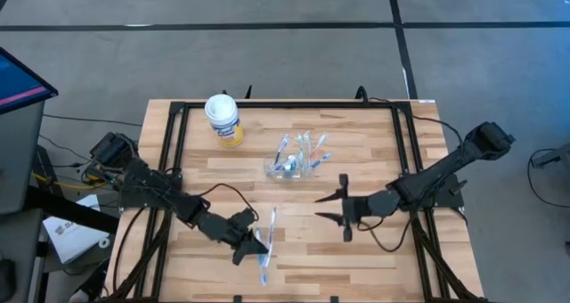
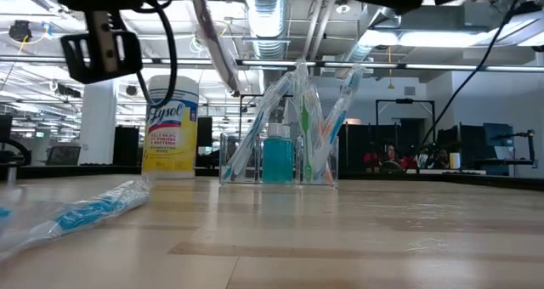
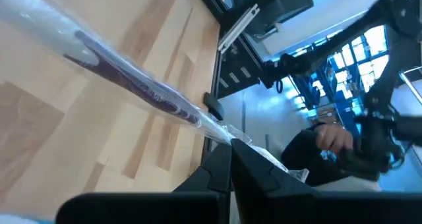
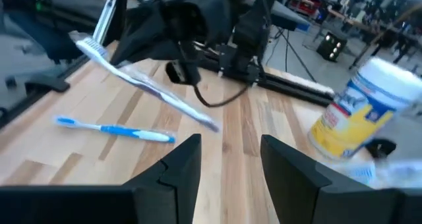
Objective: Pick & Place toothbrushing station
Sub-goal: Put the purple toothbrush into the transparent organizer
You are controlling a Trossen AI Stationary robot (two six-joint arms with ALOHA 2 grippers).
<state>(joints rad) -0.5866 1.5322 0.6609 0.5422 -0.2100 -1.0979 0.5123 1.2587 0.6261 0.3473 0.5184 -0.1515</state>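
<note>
Landmark: clear plastic cup (image 1: 292, 167), mid-desk (image 1: 374, 249).

Nearest, well front-left of cup: left end effector (image 1: 256, 241) pinching wrapped toothbrush (image 1: 271, 225) near head end, brush lifted, tilted. Second blue toothbrush (image 1: 263, 266) flat on desk just below.

Right of cup, front: right end effector (image 1: 342, 207) spread, empty.

Cup holds several brushes plus teal tube.

Judgement: brush light, stiff, wrapper slippery; take mid-handle.

Behind-left of cup: white tub (image 1: 223, 119).

- Wrapped toothbrush (image 2: 72, 214): low view, its near end cut off by the picture's edge.
- Cup (image 1: 290, 167): high view, contents too small to count.
- Tub (image 4: 361, 112): right wrist view, blurred, label unreadable.
</note>
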